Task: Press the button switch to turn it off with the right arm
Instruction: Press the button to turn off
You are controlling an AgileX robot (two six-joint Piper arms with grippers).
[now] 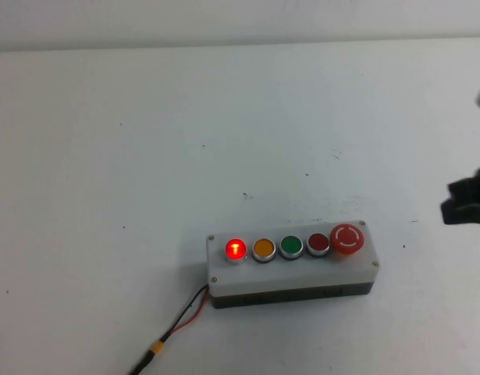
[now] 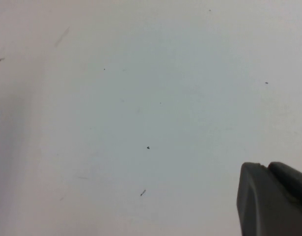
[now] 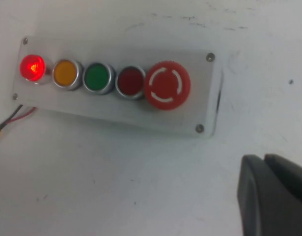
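Note:
The button switch (image 1: 235, 250) glows bright red at the left end of the five-button row on the grey box (image 1: 290, 275); it also shows in the right wrist view (image 3: 32, 68). My right gripper (image 1: 464, 205) is at the right edge of the table, well to the right of the box and apart from it. In the right wrist view my right gripper (image 3: 263, 158) has its fingers closed together and holds nothing. My left gripper (image 2: 266, 166) is out of the high view; its fingers are closed together over bare table.
On the box sit an orange button (image 1: 264, 249), a green button (image 1: 291, 247), a darker red button (image 1: 318, 244) and a large red mushroom button (image 1: 346, 239). Red and black wires (image 1: 181, 316) run from the box's left end toward the front edge.

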